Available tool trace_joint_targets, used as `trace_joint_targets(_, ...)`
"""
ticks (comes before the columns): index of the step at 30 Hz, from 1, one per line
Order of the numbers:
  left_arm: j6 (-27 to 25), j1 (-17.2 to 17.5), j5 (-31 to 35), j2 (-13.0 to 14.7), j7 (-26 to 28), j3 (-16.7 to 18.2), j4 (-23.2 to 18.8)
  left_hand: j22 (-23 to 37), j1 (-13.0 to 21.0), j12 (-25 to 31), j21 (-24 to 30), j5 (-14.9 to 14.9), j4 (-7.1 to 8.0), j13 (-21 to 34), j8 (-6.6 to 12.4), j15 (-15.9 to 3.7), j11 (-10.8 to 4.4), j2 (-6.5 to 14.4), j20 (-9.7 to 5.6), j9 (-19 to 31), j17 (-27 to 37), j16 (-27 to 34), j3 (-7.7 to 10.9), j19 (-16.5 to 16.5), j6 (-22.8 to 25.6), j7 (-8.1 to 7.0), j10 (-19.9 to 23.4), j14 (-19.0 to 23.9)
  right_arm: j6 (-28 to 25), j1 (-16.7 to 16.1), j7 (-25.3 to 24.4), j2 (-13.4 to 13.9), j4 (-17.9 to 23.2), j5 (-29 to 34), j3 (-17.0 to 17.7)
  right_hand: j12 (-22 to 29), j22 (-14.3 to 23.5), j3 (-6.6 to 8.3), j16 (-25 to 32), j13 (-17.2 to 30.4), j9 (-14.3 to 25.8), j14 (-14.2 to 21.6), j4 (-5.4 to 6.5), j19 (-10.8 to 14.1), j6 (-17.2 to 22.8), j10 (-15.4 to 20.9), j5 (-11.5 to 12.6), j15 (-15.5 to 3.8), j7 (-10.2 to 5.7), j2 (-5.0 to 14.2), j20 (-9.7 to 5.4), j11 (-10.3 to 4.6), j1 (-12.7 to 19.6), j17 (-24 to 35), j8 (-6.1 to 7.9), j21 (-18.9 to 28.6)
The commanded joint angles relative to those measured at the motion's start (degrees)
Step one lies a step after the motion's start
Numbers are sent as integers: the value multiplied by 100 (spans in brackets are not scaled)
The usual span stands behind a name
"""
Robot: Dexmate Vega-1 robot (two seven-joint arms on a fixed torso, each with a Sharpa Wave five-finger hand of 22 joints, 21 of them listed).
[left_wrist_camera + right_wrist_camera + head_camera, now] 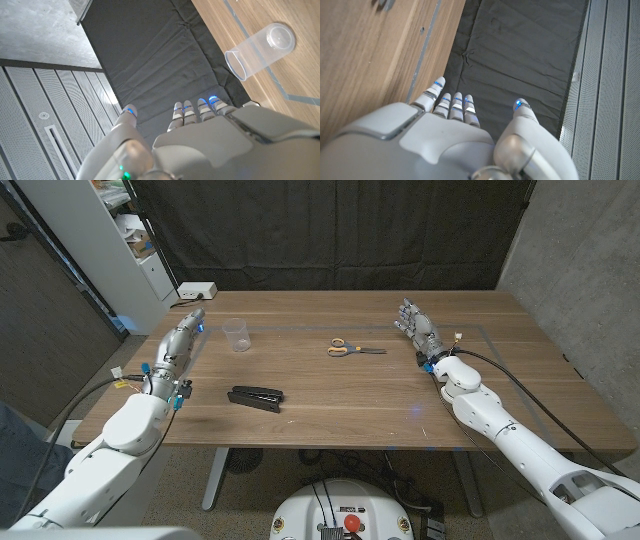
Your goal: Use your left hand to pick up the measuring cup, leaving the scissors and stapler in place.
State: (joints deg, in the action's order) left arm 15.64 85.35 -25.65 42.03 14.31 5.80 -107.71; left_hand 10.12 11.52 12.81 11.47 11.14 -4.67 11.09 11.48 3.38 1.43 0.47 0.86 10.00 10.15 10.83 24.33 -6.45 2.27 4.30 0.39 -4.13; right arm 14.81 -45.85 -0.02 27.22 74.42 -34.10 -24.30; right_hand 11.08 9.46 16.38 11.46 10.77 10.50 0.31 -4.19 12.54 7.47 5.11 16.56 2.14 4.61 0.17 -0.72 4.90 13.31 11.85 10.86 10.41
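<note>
Measuring cup (236, 334) stands upright, mouth up, in the upper left of the head view, just right of the left hand (186, 330), not touching. Both hands are empty, fingers apart; the right hand (417, 326) stands right of the scissors (353, 348). Below the cup, the stapler (256, 396) lies crosswise.

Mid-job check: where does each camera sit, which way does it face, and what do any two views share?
Head view: on the robot's head, looking down at the wooden table, with measuring cup, scissors, stapler, left hand and right hand.
Left wrist view: looks along the left hand toward the black curtain.
Right wrist view: looks along the right hand toward the curtain.
Shared: head and left wrist views both show the measuring cup.
</note>
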Motion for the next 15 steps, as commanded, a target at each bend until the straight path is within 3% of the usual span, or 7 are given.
trace_joint_targets(1,-173,119,307,-191,253,226,13,16,93,55,20,45,-67,14,29,0,3,-11,6,24,14,35,21,20,38,1,41,42,-32,92,-37,-91,-86,78,-87,21,29,-11,37,15,31,44,-21,10,57,39,34,13,-7,12,5,-6,8,23,44,53)
trace_joint_targets(15,-354,136,688,-281,508,308,39,11,357,38,1,90,-262,33,0,1,20,-67,74,33,16,15,66,12,-39,10,18,32,-53,157,-95,-182,-178,142,-153,20,29,-17,37,15,31,45,-27,13,58,36,40,14,-12,12,3,-7,7,23,43,54)
